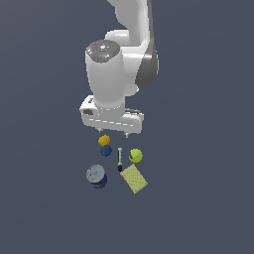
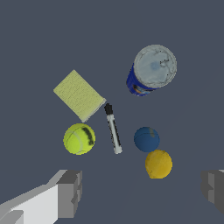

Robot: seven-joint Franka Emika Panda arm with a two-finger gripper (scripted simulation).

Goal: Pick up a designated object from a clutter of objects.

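Observation:
The small dark blue ball [image 1: 105, 151] lies on the grey floor, touching the orange-yellow ball [image 1: 104, 140] behind it. In the wrist view the blue ball [image 2: 146, 139] sits just beyond the orange-yellow ball [image 2: 158, 164]. My gripper [image 1: 114, 133] hangs above the floor behind the clutter, open and empty; its fingers [image 2: 70, 192] show wide apart in the wrist view, gripper [image 2: 142, 190]. The black-white marker [image 1: 119, 159], the yellow-green tennis ball [image 1: 135, 156], the pale yellow sponge [image 1: 134, 179] and the blue can [image 1: 96, 176] lie around it.
In the wrist view the marker [image 2: 113, 128] lies between the tennis ball [image 2: 79, 138] and the blue ball. The sponge [image 2: 79, 95] and the upright silver-topped can [image 2: 151, 70] lie farther off. The floor is plain dark grey all around.

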